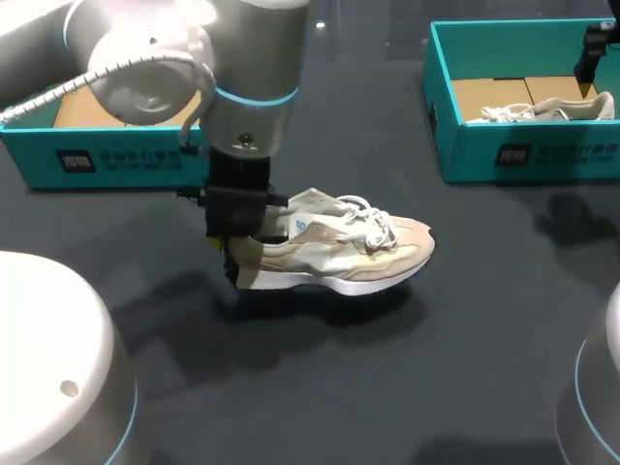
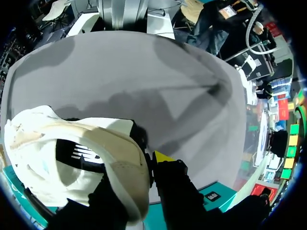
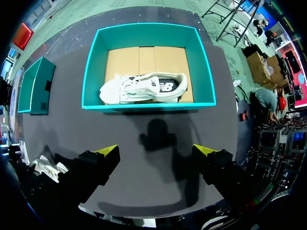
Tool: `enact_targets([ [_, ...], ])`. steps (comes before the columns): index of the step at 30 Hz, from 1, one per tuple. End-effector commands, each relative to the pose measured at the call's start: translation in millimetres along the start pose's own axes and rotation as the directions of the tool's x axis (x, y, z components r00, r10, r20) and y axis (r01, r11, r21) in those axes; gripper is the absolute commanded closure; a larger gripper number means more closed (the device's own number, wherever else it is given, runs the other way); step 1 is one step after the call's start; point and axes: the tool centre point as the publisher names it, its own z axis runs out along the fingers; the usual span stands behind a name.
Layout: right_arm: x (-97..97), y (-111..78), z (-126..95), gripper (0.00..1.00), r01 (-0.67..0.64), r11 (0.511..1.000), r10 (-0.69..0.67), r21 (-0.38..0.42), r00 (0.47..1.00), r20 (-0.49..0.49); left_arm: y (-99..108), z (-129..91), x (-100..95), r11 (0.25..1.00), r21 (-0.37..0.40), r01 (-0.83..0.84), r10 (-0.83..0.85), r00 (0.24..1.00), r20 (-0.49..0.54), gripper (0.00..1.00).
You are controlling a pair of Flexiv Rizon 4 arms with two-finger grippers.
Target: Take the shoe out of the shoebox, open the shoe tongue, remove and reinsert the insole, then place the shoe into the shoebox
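Left pincer [image 1: 240,254] clamps sneaker [image 1: 363,250] heel, 9 o'clock end; likely light, upper soft, heel stiffest hold; right pincer [image 3: 156,152] gapes empty.

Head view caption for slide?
Left gripper holds the beige sneaker by its heel; a second sneaker lies in the teal shoebox at right.
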Motion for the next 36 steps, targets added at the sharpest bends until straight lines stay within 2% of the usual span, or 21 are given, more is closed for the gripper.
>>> enact_targets([
  [1,0.6,0.0,0.1,0.00,-0.001,1.000,0.001,0.001,1.000,0.001,2.1,21.0,-16.6,1.000,-0.026,-0.003,0.002,1.000,-0.026,1.00],
  [16,0.6,0.0,0.1,0.00,-0.001,1.000,0.001,0.001,1.000,0.001,17.1,49.5,-42.4,0.992,-0.119,-0.050,0.047,0.998,-0.030,1.00],
  [36,0.6,0.0,0.1,0.00,-0.001,1.000,0.001,0.001,1.000,0.001,18.0,76.7,-56.3,0.989,-0.124,-0.085,0.082,0.996,-0.032,1.00],
])
